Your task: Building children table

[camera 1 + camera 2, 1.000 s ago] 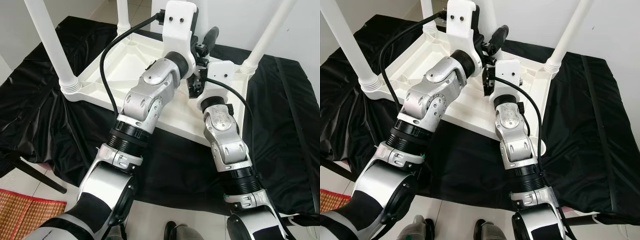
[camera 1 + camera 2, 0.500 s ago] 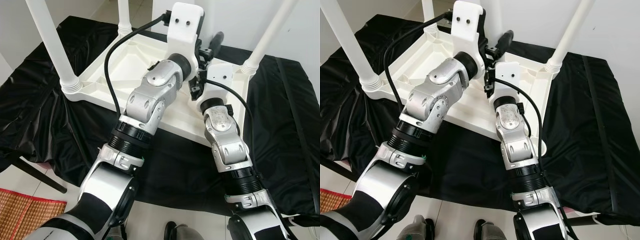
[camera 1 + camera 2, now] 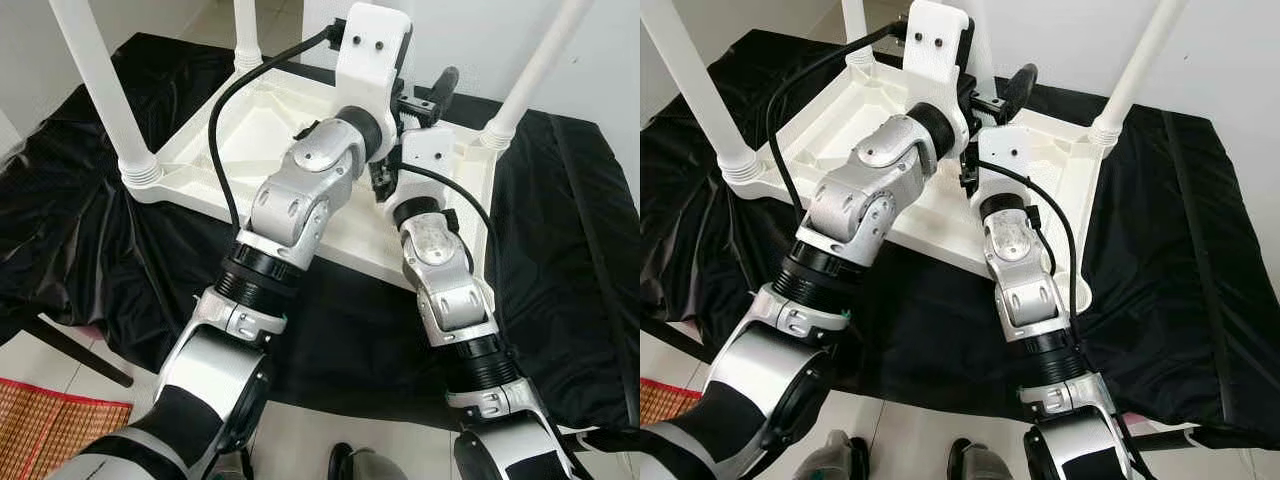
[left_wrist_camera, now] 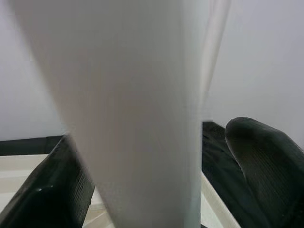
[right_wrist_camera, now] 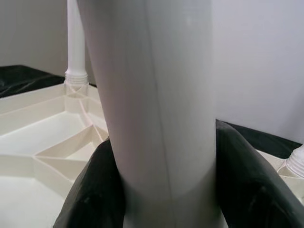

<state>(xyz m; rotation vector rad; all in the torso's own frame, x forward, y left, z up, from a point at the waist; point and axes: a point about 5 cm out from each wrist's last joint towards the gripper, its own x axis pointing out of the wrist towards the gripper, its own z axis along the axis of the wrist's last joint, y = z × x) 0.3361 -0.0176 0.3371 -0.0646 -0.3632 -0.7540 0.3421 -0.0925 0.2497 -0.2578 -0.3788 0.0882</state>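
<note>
Currently the white children's table [image 3: 250, 125] lies upside down on a black cloth [image 3: 90, 240], ribbed underside up, with legs standing in three corner sockets. Both grippers are on a fourth table leg [image 5: 156, 95], near the table's far edge between the arms. Right gripper [image 5: 161, 190]: black fingers [image 5: 247, 180] clamped on either side of the leg, touching it. Left gripper [image 4: 156, 190]: fingers straddle the same leg, one pad [image 4: 266, 161] just beside it; contact unclear, so grip can't be told.
</note>
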